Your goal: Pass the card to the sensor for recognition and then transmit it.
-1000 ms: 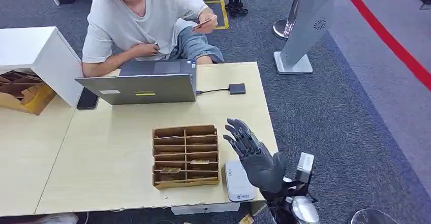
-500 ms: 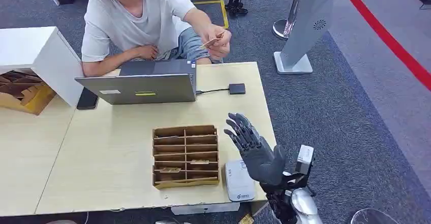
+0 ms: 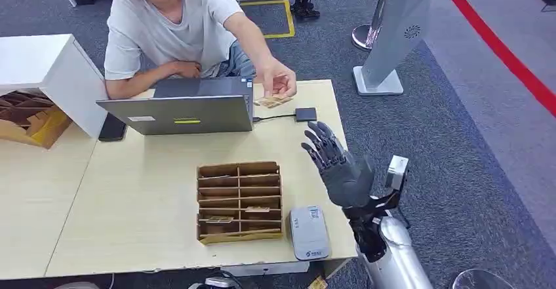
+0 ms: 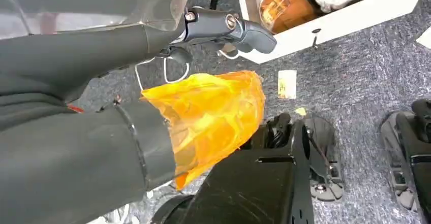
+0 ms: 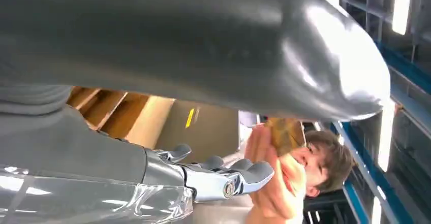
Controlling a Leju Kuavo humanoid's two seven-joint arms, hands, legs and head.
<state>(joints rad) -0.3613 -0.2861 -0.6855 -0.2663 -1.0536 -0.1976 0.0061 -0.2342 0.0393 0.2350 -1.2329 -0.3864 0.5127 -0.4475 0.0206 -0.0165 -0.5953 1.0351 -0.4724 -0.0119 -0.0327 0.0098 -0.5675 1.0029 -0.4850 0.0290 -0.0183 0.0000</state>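
Right hand: the right hand point(image 3: 337, 164) is raised over the right edge of the counter point(image 3: 131, 204), palm turned up, with its fingers point(image 3: 322, 143) spread apart and nothing between them. In the right wrist view its fingers point(image 5: 239, 176) reach toward the person's hand.
Left hand: the left hand point(image 4: 152, 36) hangs low beside the robot's body above the carpet; whether its fingers are apart or together I cannot tell.
Card: the card point(image 3: 274, 100) is in the person's hand point(image 3: 278, 82), just above the far edge of the counter, near the right corner and just beside the laptop point(image 3: 187, 109). It is apart from the right hand.
Sensor: the white card reader point(image 3: 308, 232) lies flat at the near edge of the counter, just right of the cardboard organizer point(image 3: 240, 202).
Organizer: it stands in the middle of the counter toward the near edge; some of its compartments hold small cards.
Other things: a small dark adapter point(image 3: 305, 114) lies at the far right of the counter, joined by a cable to the laptop. A black phone point(image 3: 113, 128) lies left of the laptop.
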